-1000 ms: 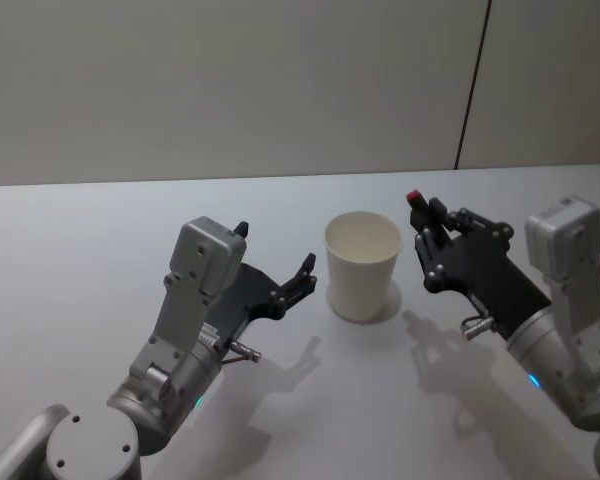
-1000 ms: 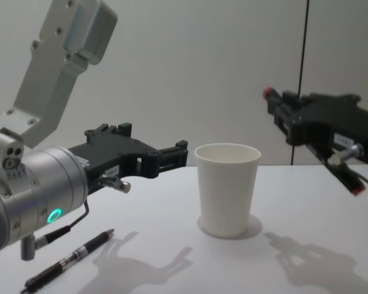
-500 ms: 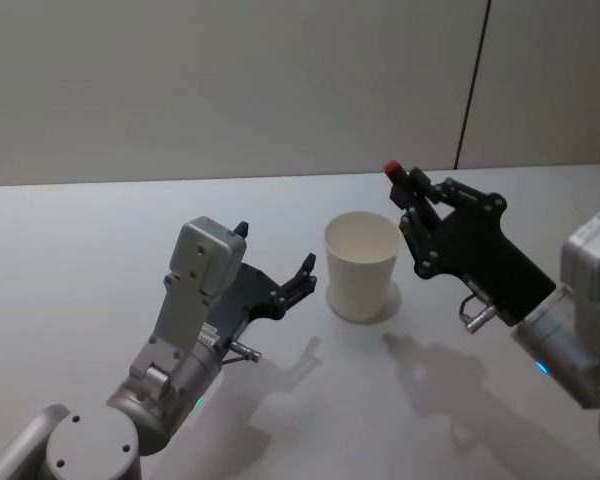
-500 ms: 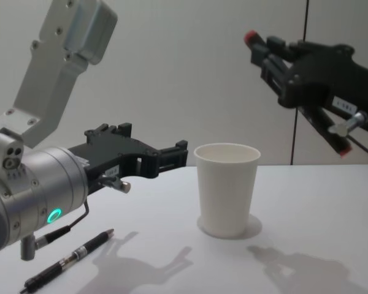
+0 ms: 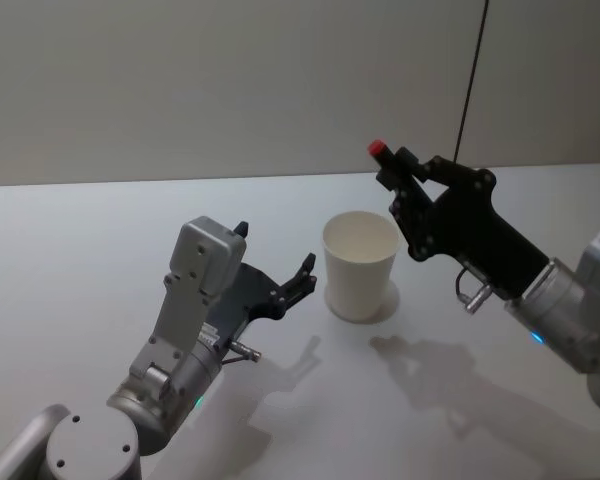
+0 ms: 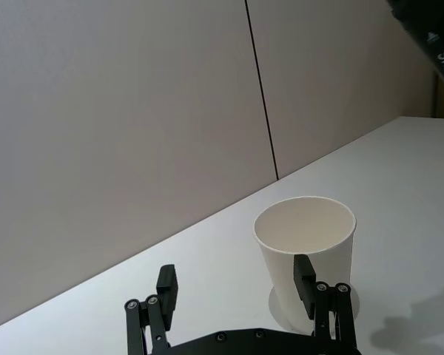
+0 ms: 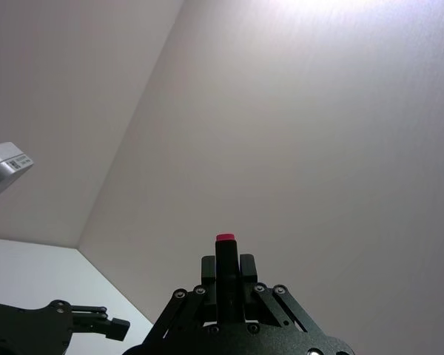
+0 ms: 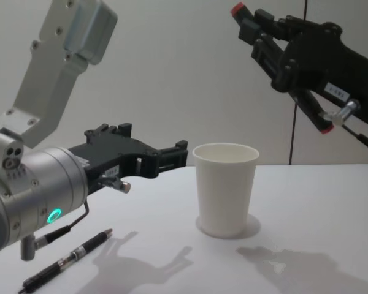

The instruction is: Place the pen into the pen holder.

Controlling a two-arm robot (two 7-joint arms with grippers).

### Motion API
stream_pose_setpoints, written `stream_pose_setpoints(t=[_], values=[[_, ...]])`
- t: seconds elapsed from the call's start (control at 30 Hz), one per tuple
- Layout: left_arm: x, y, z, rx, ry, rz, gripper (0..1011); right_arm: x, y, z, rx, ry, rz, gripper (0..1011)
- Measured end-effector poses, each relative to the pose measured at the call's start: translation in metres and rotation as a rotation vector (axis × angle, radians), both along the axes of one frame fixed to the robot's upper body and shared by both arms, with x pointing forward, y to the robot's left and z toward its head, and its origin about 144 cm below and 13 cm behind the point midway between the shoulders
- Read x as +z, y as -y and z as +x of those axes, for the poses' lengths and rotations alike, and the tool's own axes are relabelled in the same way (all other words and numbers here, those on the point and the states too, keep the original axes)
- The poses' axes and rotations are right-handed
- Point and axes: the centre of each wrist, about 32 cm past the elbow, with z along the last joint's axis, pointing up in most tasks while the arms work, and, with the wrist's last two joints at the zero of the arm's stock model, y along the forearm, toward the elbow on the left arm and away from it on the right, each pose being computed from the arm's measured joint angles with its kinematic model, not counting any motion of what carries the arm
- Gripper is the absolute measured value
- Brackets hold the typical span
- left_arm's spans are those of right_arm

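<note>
Chest view has the right gripper (image 8: 256, 26) raised high, its fingers clamped on the pen (image 8: 237, 10). The pen runs slantwise through the pincer: one red end points up toward 10 o'clock, and the other end shows below the wrist toward 5 o'clock. The pen holder (image 8: 226, 190), a white paper cup, stands upright on the table (image 8: 331, 202), mouth open. It sits at about 7 o'clock from the pincer, well below it and apart from it.

In the head view the right gripper (image 5: 400, 176) sits at 2 o'clock of the pen holder (image 5: 360, 266), just beside the rim line but not over the mouth.

I judge the step in hand to be carrying the pen over the cup. To do it well, the wrist should centre above the mouth and turn the pen steeply end-down. It should then lower that end past the rim before letting go, since a light paper cup would tip at a sideways knock.

The left gripper (image 5: 277, 250) hovers at 9 o'clock of the cup, spread wide and holding nothing. A second pen (image 8: 67, 262) lies on the table at 8 o'clock of the cup.
</note>
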Motion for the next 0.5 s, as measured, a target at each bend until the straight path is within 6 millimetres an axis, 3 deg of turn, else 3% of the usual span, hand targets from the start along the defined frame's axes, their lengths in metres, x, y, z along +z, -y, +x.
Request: stream_pose_setpoints(t=[0.5], values=[[0.000, 0.000, 0.000, 0.000, 0.000, 0.000, 1000, -0.007, -0.004, 0.032, 0.032, 0.004, 0.028, 173]])
